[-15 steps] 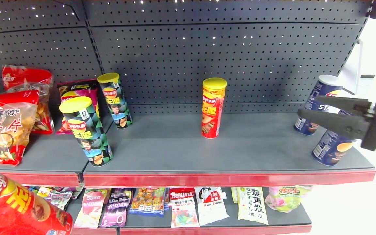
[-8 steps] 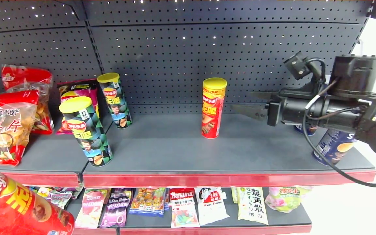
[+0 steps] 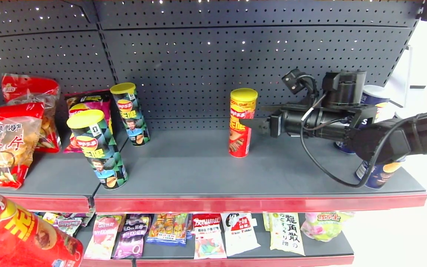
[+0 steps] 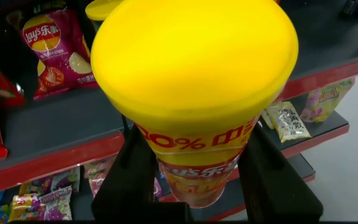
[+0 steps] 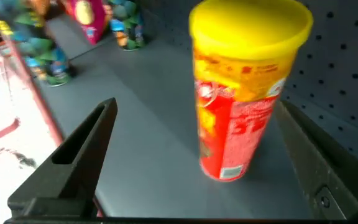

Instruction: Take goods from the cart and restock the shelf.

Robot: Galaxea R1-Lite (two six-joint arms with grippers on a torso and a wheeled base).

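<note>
On my right gripper the jaws stand wide around the red can at centre frame on the shelf, perhaps touching it, while my left gripper clamps a spare can, lower left, for restocking.

1. Head view: bright, even light; the area right of the shelf is blown out white.
2. Light points shine through pegboard holes.
3. Red shelf lip shows glare.
4. Shelf lines bow toward the edges.
5. Left wrist view: can top brightly lit.
</note>
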